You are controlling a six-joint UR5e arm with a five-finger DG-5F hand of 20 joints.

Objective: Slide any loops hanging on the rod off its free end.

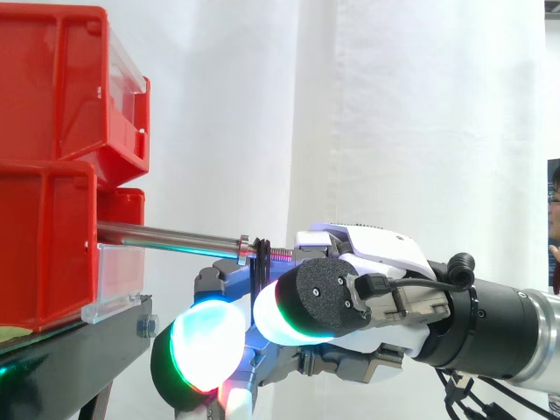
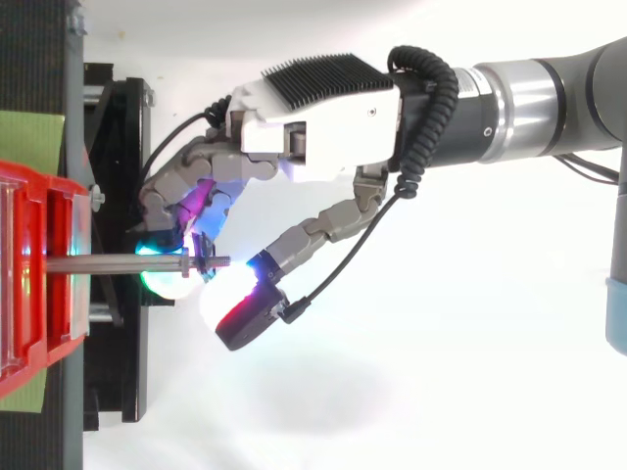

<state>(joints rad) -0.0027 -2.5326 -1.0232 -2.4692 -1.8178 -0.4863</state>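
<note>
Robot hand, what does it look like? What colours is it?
The hand has a white shell, a black ribbed block on its back and grey jointed fingers. Its fat black fingertips glow white, green, cyan and red. The arm behind is silver and dark grey.

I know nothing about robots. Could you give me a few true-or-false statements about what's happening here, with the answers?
1. A black loop hangs on the metal rod near its free end. True.
2. The rod sticks out from blue bins. False: the bins are red.
3. The loop has come off the rod. False: it hangs on the rod, short of the tip.
4. The hand is close beside the loop, at the rod's free end. True.
</note>
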